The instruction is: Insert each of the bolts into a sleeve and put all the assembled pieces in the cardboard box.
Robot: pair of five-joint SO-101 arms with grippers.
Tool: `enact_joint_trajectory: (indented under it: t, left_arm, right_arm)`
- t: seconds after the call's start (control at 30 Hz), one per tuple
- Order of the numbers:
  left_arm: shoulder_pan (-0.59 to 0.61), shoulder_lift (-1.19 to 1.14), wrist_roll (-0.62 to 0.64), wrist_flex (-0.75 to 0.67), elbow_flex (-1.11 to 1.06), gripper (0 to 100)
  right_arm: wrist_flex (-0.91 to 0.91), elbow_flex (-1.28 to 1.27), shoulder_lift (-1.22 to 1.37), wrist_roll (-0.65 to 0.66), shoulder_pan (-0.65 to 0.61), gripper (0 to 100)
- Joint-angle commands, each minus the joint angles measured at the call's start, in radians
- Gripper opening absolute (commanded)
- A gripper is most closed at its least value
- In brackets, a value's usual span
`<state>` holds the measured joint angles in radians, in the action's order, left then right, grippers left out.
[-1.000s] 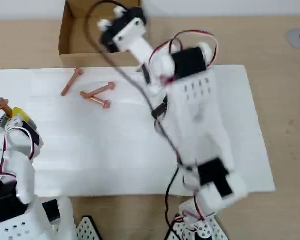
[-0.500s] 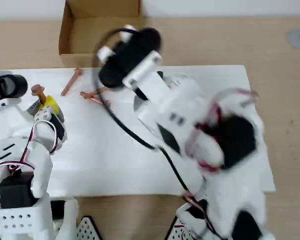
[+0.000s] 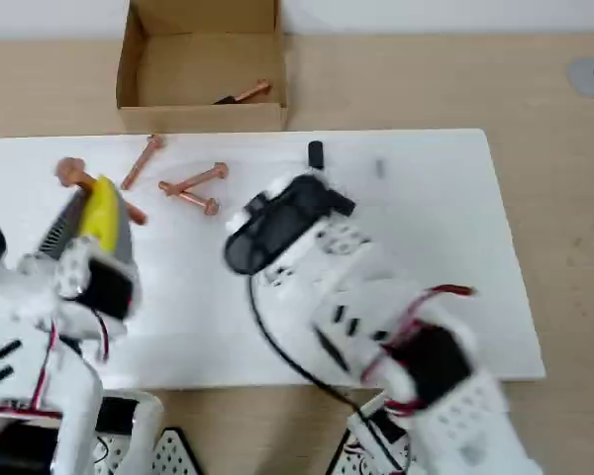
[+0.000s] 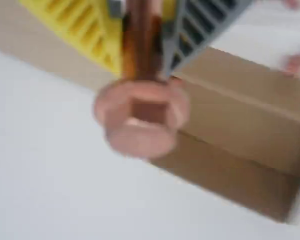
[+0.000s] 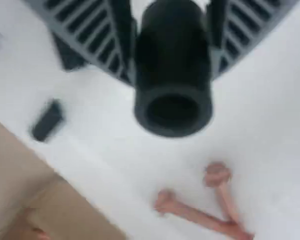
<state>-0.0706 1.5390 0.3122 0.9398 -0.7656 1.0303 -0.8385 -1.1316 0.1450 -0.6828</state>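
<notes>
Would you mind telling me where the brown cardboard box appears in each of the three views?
High view: brown cardboard box at top, left of centre.
Left wrist view: its wall behind the held copper bolt.
Right wrist view: likely the tan wall past the white sheet's edge.
Shared landmark: that sheet.

We can read no text, number, label or sign in these views. The open brown cardboard box [image 3: 129, 79] has plain walls, and the white sheet [image 3: 455, 198] on the table has only a small grey smudge. The small grey round disc [image 3: 586, 74] on the wooden tabletop carries a dark mark, but it is too small for us to tell what it is.
</notes>
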Motion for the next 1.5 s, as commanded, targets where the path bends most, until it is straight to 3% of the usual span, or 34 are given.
enact_joint_trajectory:
  t: [0.0, 0.17, 0.3, 0.53, 0.73, 1.3, 1.47]
  left_arm:
    - [-0.163, 0.031, -0.084, -0.008, -0.028, 1]
    - [-0.190, 0.036, -0.143, -0.006, -0.034, 1]
    - [-0.190, 0.038, -0.141, -0.006, -0.034, 1]
    - [-0.196, 0.071, -0.026, -0.046, -0.052, 1]
    - [-0.239, 0.113, -0.060, -0.209, -0.201, 0]
    - [-0.239, 0.127, -0.078, -0.204, -0.213, 0]
    - [-0.255, 0.127, -0.078, -0.126, -0.130, 0]
  right_arm:
    - [-0.321, -0.268, -0.107, 0.032, -0.062, 1.0]
    - [-0.667, -0.526, -0.243, 0.028, -0.094, 1.0]
    - [-0.789, -0.619, -0.328, 0.028, -0.093, 1.0]
    - [-0.799, -0.630, -0.406, -0.005, -0.107, 1.0]
    - [-0.798, -0.628, -0.415, -0.095, -0.189, 1.0]
    - [-0.796, -0.633, -0.409, -0.101, -0.203, 1.0]
    - [-0.796, -0.636, -0.407, -0.101, -0.202, 1.0]
